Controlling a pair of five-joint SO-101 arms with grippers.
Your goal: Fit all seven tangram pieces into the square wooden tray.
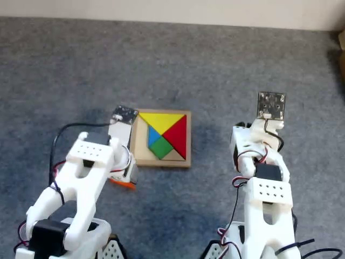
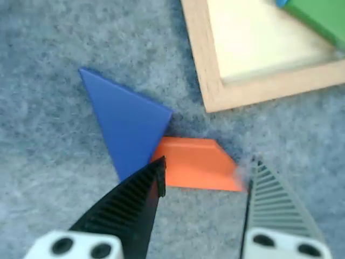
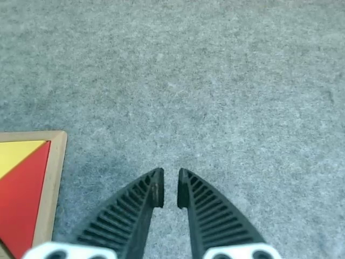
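On the grey carpet-like surface [image 1: 226, 65], the left arm [image 1: 81, 178] hangs just beside the near left corner of the square wooden tray [image 1: 141, 160]. Its wrist view looks down on two loose pieces. A blue triangle [image 2: 126, 121] lies partly on top of the other piece, its smooth painted top face up and one point turned away from the tray. An orange parallelogram [image 2: 197, 163] lies flat, partly under the triangle and close to the tray's corner [image 2: 215, 91] without meeting it. The left gripper [image 2: 207, 162] hangs over the orange piece with its fingers spread wide, the black one [image 2: 140, 199] at the end that meets the blue triangle and the pale one [image 2: 269, 199] at the far end. I cannot tell if either finger touches the piece. The tray is pale wood with a raised rim, and it is partly filled. A large yellow triangle [image 1: 160, 120] runs along its far side and a large red triangle [image 1: 178, 137] along its right side. A small blue triangle [image 1: 153, 136] and a green square [image 1: 160, 147] are tucked between them. Bare wood shows at the near left and along the near edge. The right arm [image 1: 267, 189] stands well apart from the tray. The right gripper [image 3: 170, 181] hangs over bare carpet, its black fingers drawn almost together with only a narrow slit between them, holding nothing.
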